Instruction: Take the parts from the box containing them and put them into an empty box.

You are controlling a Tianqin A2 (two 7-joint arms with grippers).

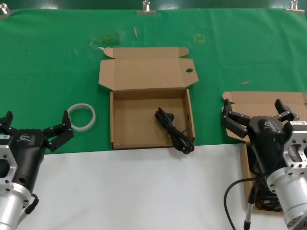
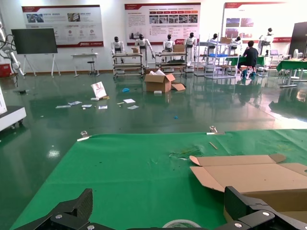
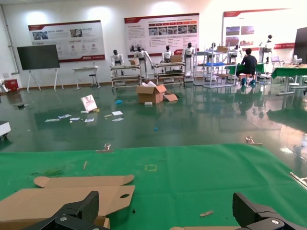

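The carton with the round-holed flap [image 1: 148,72] lies open mid-table, and one black cord [image 1: 173,130] rests against its right wall. The plain-lidded carton [image 1: 268,99] sits at the right, mostly hidden by my right arm; dark cords [image 1: 265,197] show in its near end. My right gripper [image 1: 253,109] hovers over that carton, open and holding nothing. In the right wrist view the gripper [image 3: 165,208] spreads wide above green cloth, with the holed flap [image 3: 72,194] off to one side. My left gripper [image 1: 36,122] waits open at the left, and in its wrist view [image 2: 158,208] nothing sits between the fingers.
A white tape ring [image 1: 81,116] lies on the green cloth [image 1: 57,67] just past my left gripper and also appears in the left wrist view [image 2: 181,224]. White table surface [image 1: 144,191] covers the near half. Small scraps [image 1: 245,82] dot the cloth.
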